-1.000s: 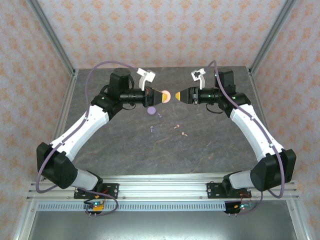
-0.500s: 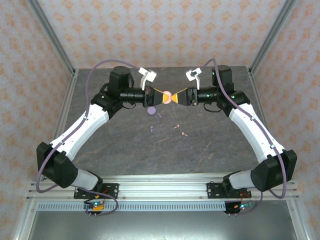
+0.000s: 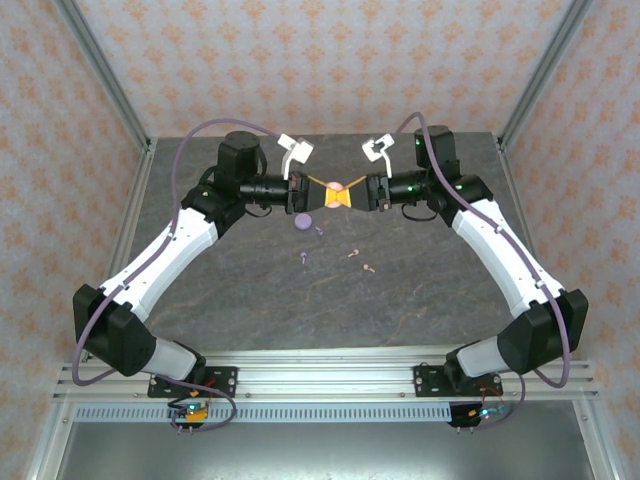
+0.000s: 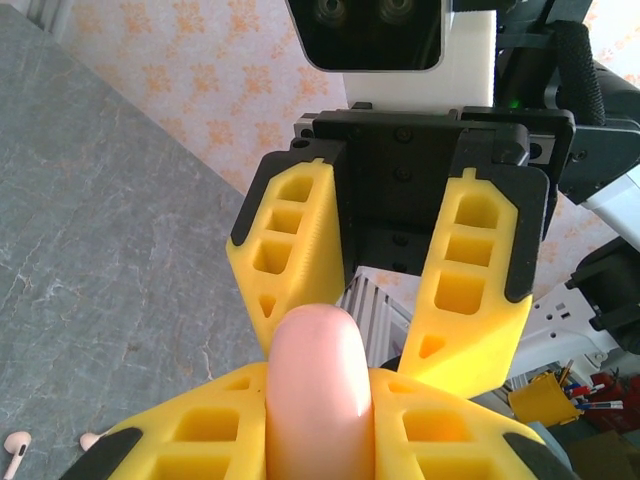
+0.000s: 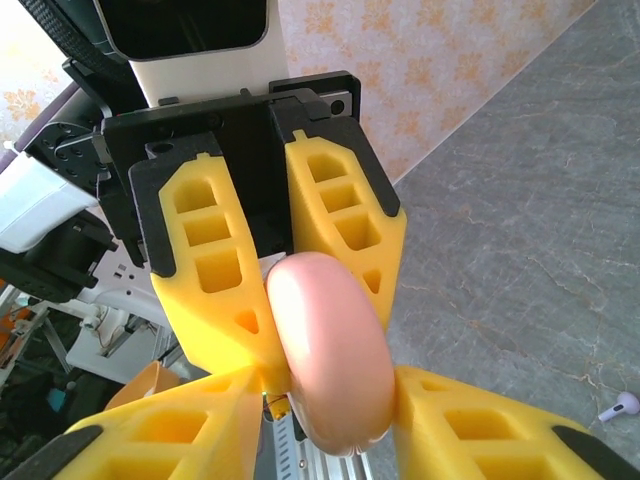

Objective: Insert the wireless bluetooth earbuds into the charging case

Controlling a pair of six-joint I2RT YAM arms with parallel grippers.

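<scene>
Grey stone table (image 3: 400,300); glossy, rounded salmon-pink charging case (image 3: 335,189) aloft

bright, even light from above, soft faint shadows on the surface (image 3: 330,300). wrist views are sharp up close, with sheen on the case (image 4: 318,400) and softer backgrounds.

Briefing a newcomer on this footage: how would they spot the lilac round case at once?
On the grey marbled table, look just nearside of the left arm's black wrist. The lilac round case lies there, far bigger than the tiny lilac earbud beside it and, unlike the salmon-pink round case held aloft, resting on the table.
</scene>
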